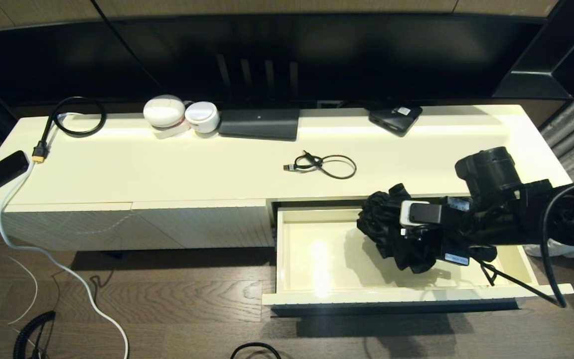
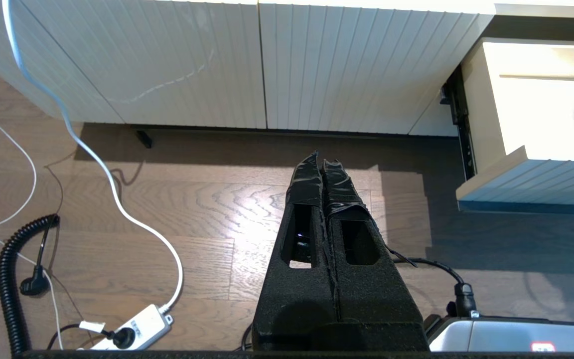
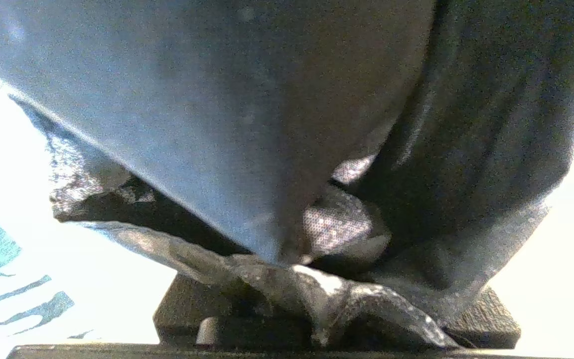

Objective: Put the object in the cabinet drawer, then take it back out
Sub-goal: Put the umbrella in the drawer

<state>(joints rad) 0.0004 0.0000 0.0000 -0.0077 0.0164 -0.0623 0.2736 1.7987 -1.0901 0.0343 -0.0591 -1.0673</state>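
Right gripper [image 1: 391, 234] clamped on bunched black cloth [image 1: 379, 219], hanging over open cabinet drawer [image 1: 317, 259]; right wrist view filled by dark fabric pressed against camera. Cloth above drawer's middle, shadow on cream floor beneath; whether lowest folds touch floor cannot tell. Drawer pulled fully out, otherwise bare inside. Judgement: either about to deposit or just lifting out, pictures alone don't settle which. Left gripper [image 2: 323, 164] parked low over wood floor before ribbed panels [image 2: 267, 65], fingers pressed together, holding nothing.
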